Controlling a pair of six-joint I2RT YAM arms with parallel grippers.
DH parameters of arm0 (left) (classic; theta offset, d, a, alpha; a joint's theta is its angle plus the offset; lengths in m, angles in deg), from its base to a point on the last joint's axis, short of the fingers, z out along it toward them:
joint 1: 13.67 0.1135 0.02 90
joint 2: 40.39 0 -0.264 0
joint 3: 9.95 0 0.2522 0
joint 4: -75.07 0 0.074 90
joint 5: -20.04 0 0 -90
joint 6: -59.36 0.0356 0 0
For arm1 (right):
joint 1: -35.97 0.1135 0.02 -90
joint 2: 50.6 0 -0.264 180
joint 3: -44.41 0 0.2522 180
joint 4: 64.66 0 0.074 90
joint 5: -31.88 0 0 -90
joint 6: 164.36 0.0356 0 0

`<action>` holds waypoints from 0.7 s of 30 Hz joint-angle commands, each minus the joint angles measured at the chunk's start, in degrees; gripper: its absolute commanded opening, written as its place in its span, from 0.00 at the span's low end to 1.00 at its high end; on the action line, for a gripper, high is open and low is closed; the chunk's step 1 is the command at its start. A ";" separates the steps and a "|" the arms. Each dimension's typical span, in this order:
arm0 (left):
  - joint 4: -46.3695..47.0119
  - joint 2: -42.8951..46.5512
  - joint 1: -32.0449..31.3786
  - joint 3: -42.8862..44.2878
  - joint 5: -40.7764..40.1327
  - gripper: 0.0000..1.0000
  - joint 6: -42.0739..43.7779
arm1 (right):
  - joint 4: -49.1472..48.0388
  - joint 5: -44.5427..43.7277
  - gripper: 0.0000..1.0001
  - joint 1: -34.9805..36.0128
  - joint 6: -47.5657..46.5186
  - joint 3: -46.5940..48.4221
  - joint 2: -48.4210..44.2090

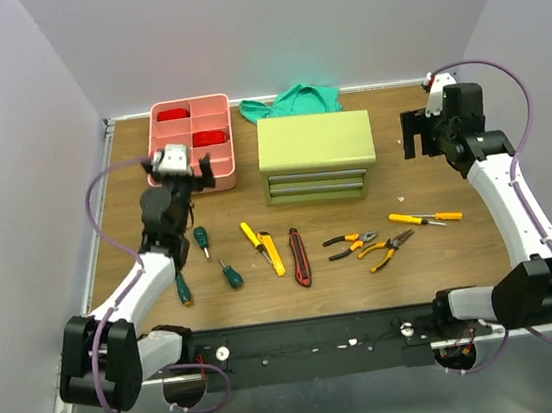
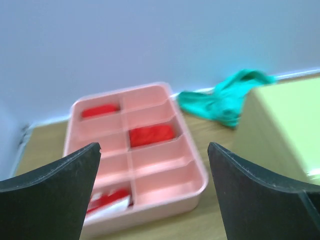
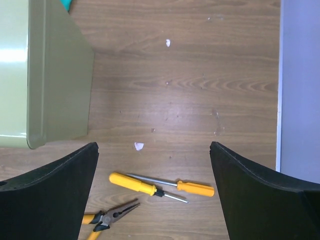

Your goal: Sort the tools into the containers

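Note:
The tools lie in a row on the table front: three green-handled screwdrivers (image 1: 201, 242), a yellow knife (image 1: 272, 252), a red-black knife (image 1: 298, 256), two pliers (image 1: 369, 245) and three yellow/orange screwdrivers (image 1: 425, 217). The pink tray (image 1: 230, 177) stands at the back left and the olive chest (image 1: 313, 141) at the back centre. My left gripper (image 1: 199, 173) is open and empty above the tray's near edge, facing the tray (image 2: 165, 202). My right gripper (image 1: 414, 134) is open and empty, raised right of the chest, above the screwdrivers (image 3: 132, 183) and pliers (image 3: 112, 217).
Red items (image 2: 151, 135) lie in some tray compartments. A green cloth (image 1: 295, 100) is bunched behind the chest and also shows in the left wrist view (image 2: 225, 100). The chest's side (image 3: 60, 90) is left of my right gripper. White walls enclose the table.

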State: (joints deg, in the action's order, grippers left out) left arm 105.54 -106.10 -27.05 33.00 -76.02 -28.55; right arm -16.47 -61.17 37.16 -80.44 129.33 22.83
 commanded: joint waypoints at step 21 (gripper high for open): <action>-36.50 -31.84 -0.32 42.43 31.74 0.00 -16.23 | -2.26 39.17 0.01 2.15 -18.09 -17.19 -4.00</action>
State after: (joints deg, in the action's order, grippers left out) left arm 67.42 -135.81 -27.21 72.65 -43.39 -41.90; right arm -14.35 -24.43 38.34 -98.67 112.54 17.19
